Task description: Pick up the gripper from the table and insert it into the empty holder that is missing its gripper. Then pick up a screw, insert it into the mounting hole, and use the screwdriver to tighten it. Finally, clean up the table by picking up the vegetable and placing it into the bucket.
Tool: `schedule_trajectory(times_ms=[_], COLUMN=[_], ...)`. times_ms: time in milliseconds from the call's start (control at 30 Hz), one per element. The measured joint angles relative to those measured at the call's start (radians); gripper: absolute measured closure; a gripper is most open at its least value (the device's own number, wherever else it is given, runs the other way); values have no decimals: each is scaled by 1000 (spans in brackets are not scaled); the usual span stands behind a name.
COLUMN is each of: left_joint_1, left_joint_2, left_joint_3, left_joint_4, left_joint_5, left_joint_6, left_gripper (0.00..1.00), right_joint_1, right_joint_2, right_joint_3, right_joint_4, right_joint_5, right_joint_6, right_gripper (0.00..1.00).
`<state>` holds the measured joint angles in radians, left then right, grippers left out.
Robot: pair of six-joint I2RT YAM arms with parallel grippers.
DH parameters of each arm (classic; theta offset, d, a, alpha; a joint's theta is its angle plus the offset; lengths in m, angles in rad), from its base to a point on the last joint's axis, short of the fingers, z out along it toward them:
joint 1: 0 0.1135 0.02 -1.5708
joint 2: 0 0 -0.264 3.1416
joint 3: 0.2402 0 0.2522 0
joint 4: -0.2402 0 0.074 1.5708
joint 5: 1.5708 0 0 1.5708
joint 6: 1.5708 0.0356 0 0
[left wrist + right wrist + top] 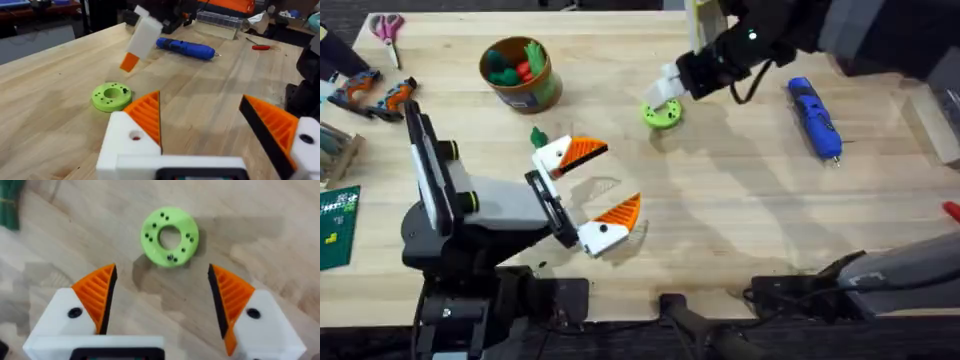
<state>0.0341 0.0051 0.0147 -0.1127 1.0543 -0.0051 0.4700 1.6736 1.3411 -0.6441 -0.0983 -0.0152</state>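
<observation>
Nearest the overhead camera, the left gripper (590, 195) is held well above the table (740, 220), its orange-tipped fingers spread and holding nothing; the right gripper (670, 92) hangs above the green ring (662, 114), the screwdriver (815, 118) lies to its right, and the bucket (520, 72) stands at the far left with toy vegetables inside. From the left wrist, the ring (111, 96) and screwdriver (186, 48) lie ahead, well apart. From the right wrist, released fingers (95, 295) flank the ring (170, 236) from above.
</observation>
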Motion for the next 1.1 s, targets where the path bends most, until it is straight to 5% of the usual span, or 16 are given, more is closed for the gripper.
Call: schedule_trajectory(times_ms=[633,700,867,1100], left_joint_1=[0,0,0,0], left_joint_2=[0,0,0,0], left_joint_3=[0,0,0,0], left_joint_4=[0,0,0,0], left_joint_5=[0,0,0,0], left_joint_6=[0,0,0,0], left_gripper=[28,28,28,28], right_joint_1=[32,40,51,52], right_joint_2=[113,133,160,177], right_joint_3=[-9,-11,-11,-11], right_joint_4=[-3,8,35,59], right_joint_5=[57,57,57,57], right_joint_6=[23,23,24,28], right_gripper=[27,76,381,419])
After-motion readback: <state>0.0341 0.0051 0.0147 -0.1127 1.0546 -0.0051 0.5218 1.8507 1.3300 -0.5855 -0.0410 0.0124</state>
